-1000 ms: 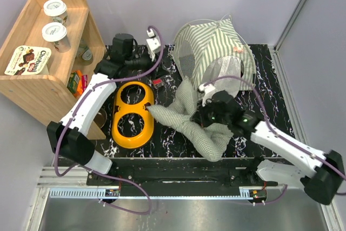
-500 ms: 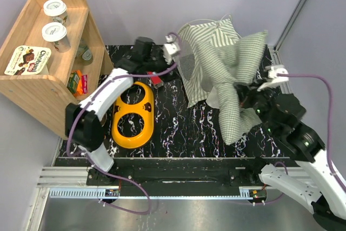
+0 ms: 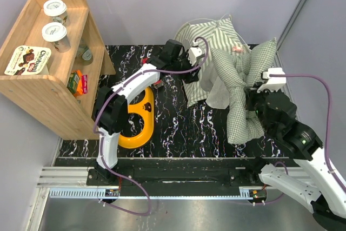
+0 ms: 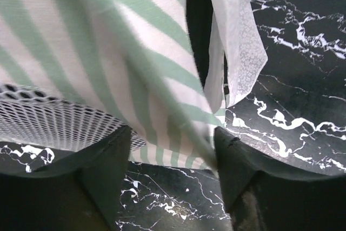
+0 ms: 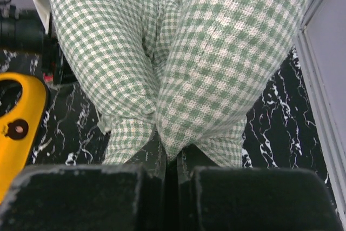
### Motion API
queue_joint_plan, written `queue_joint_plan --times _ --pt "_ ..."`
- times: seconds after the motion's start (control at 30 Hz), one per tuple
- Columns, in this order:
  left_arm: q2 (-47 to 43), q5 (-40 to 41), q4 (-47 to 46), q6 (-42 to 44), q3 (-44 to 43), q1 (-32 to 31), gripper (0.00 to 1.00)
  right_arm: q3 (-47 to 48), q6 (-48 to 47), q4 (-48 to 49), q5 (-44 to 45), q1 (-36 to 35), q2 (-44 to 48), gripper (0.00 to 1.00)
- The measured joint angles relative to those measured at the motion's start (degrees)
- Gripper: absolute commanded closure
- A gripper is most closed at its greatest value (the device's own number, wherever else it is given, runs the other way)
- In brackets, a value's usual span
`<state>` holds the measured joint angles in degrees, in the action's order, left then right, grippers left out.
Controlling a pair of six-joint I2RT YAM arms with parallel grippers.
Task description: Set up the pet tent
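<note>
At the far right of the black marbled table (image 3: 178,125) we see the pet tent (image 3: 215,35), a slumped heap of green-and-white striped fabric lying against the back edge, with a thin pole arching over its top. Our left arm stretches across the table to the tent's near-left side. From the left wrist view, the left hand (image 4: 172,136) has its two fingers (image 4: 105,166) spread wide apart. A hanging fold of striped cloth drops into the gap between them, and we cannot tell whether either finger touches it. The mesh window (image 4: 48,120) shows just to the left of that fold, above the left finger, and a lace curtain (image 4: 240,41) hangs to the right, above the bare table.

Just to the right of the tent and leaning against it, the small-checked cushion (image 3: 244,87) is lifted and folded into two lobes. The right hand (image 5: 172,169) is clamped tight on a pinched fold at the cushion's middle, with its fingers almost meeting.

On the left side of the table a yellow ring-shaped tray (image 3: 138,125) lies flat, partly hidden under the left arm. Beyond it, a wooden shelf (image 3: 38,87) stands off the table's left edge, with two lidded cups (image 3: 55,8) on its top.
</note>
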<state>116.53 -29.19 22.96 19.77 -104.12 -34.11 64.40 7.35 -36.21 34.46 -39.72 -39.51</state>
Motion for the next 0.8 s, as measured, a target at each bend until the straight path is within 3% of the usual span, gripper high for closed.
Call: queue_joint_plan --times 0.17,0.27,0.33,0.43,0.53,0.8 --pt "1.9 -1.66 -0.33 -3.43 -0.13 0.0 0.62 -2.08 0.9 -3.19 -4.17 1.36 -2.34 1.0" --pt "2.14 -2.99 -0.72 -5.33 0.07 -0.07 0.85 -5.18 1.66 -3.98 -9.66 4.5 -3.43 1.0" --pt "2.14 -3.63 -1.33 -7.21 0.57 -0.07 0.94 -7.23 1.64 -3.82 -13.51 6.03 -4.28 1.0" --pt "1.97 -3.63 -2.34 -9.31 2.05 -0.07 1.0 -10.73 -0.28 -2.03 -21.33 7.32 -6.54 1.0" --pt "-0.35 -3.39 -4.76 -11.15 6.58 0.07 1.0 -13.16 -2.78 0.46 -29.59 7.48 -10.93 1.0" --pt "-10.19 -3.56 -4.11 -11.54 17.86 1.14 1.0 -13.53 -4.42 5.57 -39.67 11.3 -18.25 1.0"
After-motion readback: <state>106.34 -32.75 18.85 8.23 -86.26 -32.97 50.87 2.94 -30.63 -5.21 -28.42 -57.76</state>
